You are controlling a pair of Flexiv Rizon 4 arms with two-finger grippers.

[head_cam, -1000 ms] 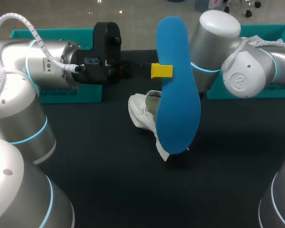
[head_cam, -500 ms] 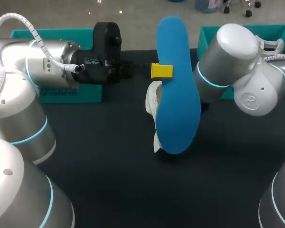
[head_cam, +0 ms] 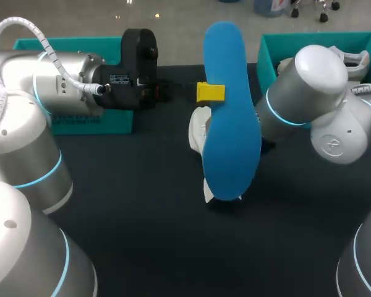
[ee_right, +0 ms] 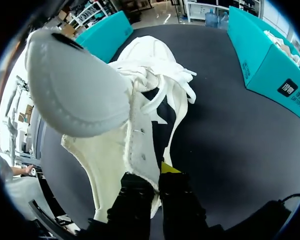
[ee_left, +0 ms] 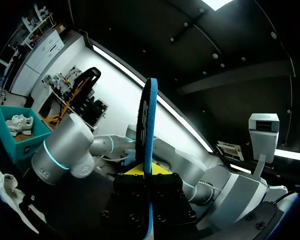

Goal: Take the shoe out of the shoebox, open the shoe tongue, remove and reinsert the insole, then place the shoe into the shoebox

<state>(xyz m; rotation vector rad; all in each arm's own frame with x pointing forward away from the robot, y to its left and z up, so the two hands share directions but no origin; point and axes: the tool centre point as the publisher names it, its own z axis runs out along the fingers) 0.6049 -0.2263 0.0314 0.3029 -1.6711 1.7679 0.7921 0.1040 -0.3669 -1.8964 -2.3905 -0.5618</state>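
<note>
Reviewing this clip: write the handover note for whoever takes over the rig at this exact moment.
Left gripper: shut on the blue insole, held upright over mid-table.
Right gripper: shut on the white shoe at its edge, with the shoe beside the insole.
Teal shoeboxes at the table's far side: left box, right box.
Done: shoe out, insole removed.
Left: reinsert the insole, put the shoe into the shoebox.
</note>
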